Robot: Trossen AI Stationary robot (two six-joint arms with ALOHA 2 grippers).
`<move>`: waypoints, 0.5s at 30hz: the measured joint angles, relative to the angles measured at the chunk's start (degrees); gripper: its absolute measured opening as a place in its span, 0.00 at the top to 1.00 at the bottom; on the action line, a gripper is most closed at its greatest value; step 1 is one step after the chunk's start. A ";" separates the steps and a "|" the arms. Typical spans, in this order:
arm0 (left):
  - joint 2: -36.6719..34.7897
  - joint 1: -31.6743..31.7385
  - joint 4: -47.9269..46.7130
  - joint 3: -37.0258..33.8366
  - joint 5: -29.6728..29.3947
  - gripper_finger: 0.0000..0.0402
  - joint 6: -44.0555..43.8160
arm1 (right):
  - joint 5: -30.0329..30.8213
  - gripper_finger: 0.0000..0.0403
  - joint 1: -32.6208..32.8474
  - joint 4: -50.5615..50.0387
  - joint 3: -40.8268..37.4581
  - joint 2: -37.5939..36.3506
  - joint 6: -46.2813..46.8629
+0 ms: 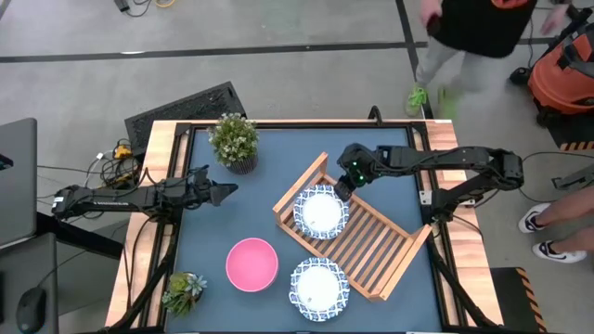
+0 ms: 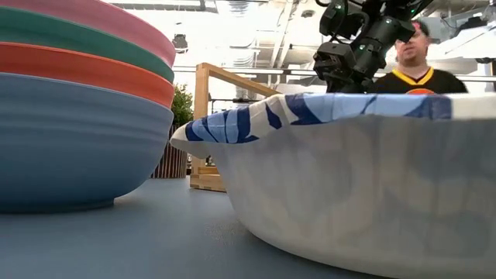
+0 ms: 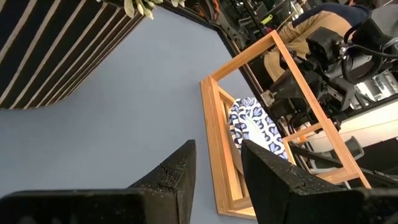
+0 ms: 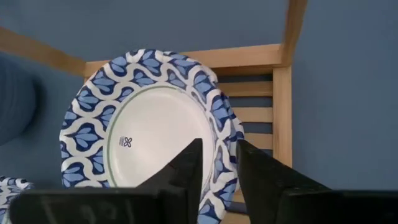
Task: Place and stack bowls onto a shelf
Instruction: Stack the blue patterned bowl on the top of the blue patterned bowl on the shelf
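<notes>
Up on the dark blue table, the wooden shelf lay turned at a slant. One white bowl with a blue leafy rim sat inside the shelf near its far corner. The right gripper hung just over that bowl's edge, and its two fingers stood a little apart with the rim between them; I could not tell if they touched it. Another blue-rimmed bowl sat on the table, beside the near long side of the shelf. A pink bowl sat beside it, a bit apart.

Over on the left side, the left gripper waited above the table with its fingers spread, holding nothing. A small potted plant stood near the far edge, close to the left gripper. Another little plant stood at the near left corner. Close to the low camera sat a stack of bowls, pink, green, red and light blue. Behind the table stood a person in a dark shirt.
</notes>
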 joint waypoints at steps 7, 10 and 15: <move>-0.02 0.01 0.39 0.00 0.00 0.72 -0.02 | -0.18 0.66 -0.16 0.42 2.15 -0.05 -0.88; 0.00 0.00 0.41 0.00 0.00 0.72 -0.02 | -0.22 0.67 -0.16 0.34 4.19 -0.05 -1.96; 0.00 0.00 0.77 0.00 0.02 0.72 -0.04 | -0.22 0.67 -0.34 -2.05 8.13 -0.07 -3.84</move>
